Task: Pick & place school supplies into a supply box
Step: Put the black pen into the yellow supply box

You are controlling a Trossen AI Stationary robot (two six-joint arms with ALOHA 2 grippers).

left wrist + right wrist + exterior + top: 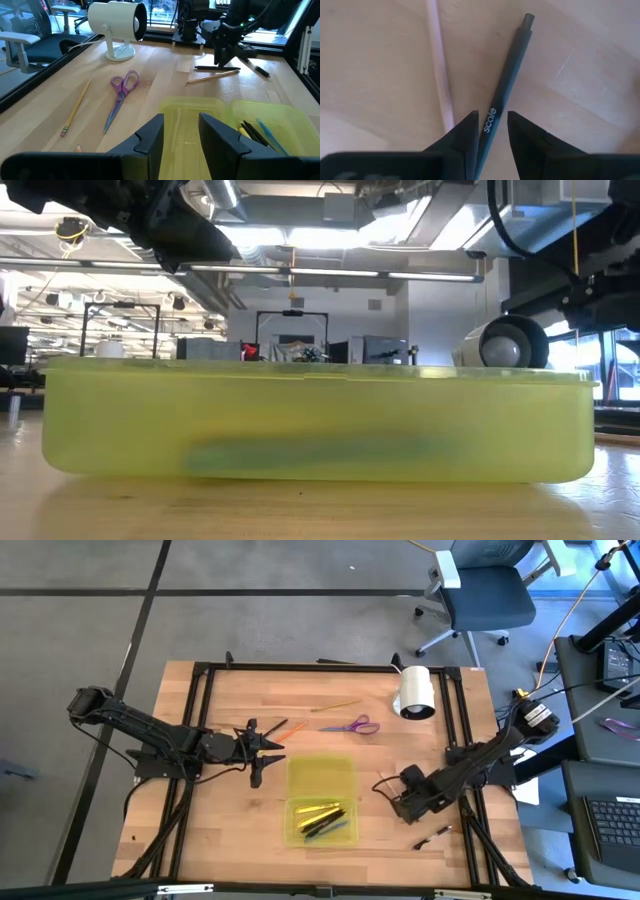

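The yellow-green supply box [320, 798] lies open on the table. Its near half [320, 822] holds several pens and its far half is bare. My left gripper [268, 752] [181, 120] is open, just left of the box, touching nothing. My right gripper [392, 792] [492, 117] is open and low at the box's right. Its fingers stand on either side of a dark pen [502, 82] that lies flat on the wood beside a pale pencil [440, 65]. Purple scissors [352, 725], a yellow pencil [340, 706] and an orange pencil [290, 728] lie beyond the box.
A white cylindrical lamp [417, 692] stands at the far right of the table. A black pen [432, 835] lies on the near side of the table, close to my right gripper. Black rails run along both sides. In the low view the box wall [320, 420] spans the lower middle of the picture.
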